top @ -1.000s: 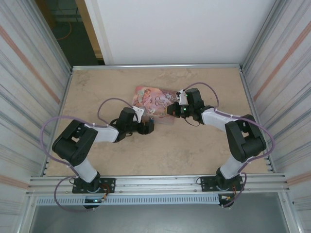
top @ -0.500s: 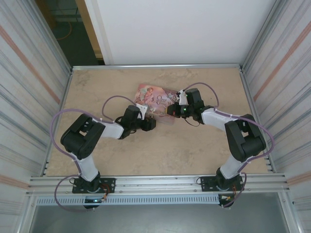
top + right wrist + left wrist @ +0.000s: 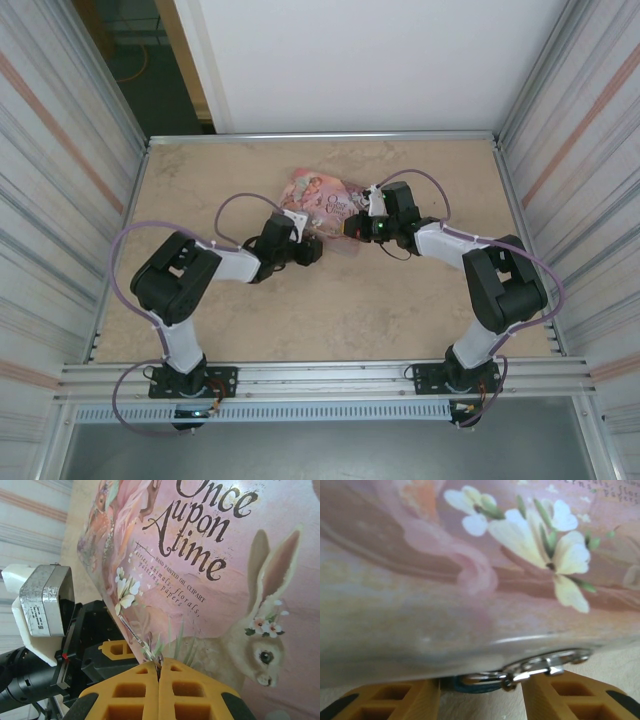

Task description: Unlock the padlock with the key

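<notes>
The left gripper (image 3: 480, 702) brackets the blurred teal padlock (image 3: 470, 684), half hidden under the pink tin (image 3: 470, 580), whether pinching it I cannot tell, while the right gripper (image 3: 158, 672) is clenched on the key (image 3: 150, 655), a barely visible sliver.

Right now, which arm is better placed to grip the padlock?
Left. The padlock sits between the open left fingers, by the tin. The right fingers are shut, apparently pinching the key.

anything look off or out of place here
Nothing spilled or damaged. Only the pink tin lies skewed to the edges of the table, with the padlock at its edge, between the jaws of the left gripper.
</notes>
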### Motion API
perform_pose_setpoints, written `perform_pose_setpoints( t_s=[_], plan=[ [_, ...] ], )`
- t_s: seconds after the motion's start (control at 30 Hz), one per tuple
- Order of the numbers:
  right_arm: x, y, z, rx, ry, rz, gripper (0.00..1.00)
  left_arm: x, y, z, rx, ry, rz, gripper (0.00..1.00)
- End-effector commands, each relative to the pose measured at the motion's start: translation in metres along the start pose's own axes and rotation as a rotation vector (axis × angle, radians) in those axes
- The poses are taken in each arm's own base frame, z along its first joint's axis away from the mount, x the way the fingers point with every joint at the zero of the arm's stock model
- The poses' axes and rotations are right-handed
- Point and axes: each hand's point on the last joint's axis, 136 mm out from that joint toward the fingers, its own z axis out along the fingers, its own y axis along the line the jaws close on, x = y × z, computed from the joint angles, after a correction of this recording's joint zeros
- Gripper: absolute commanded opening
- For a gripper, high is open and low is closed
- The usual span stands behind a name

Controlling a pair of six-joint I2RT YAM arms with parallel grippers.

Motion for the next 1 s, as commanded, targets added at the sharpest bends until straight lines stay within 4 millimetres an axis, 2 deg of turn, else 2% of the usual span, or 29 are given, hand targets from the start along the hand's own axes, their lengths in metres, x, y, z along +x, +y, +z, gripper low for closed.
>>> perform_pose_setpoints(
  t_s=[0.0,0.37,0.6,0.8,0.97],
  plan=[
    [0.004,-0.005,0.002,0.028,0.022,0.000,0.00,-0.019,-0.010,0.003,0.011,-0.046,0.030,0.44],
    [0.003,-0.001,0.000,0.022,0.018,-0.007,0.00,-0.023,-0.011,0.006,0.003,-0.051,0.027,0.29],
    [-0.001,0.009,-0.004,0.001,0.006,-0.021,0.00,-0.025,-0.012,0.002,0.006,-0.060,0.019,0.20],
    [-0.004,0.025,-0.016,-0.034,-0.020,-0.053,0.00,-0.026,-0.025,-0.007,0.051,-0.043,-0.003,0.17],
    [0.003,0.035,-0.031,-0.049,-0.047,-0.115,0.00,-0.019,-0.038,-0.018,0.101,0.035,-0.080,0.15]
  ],
)
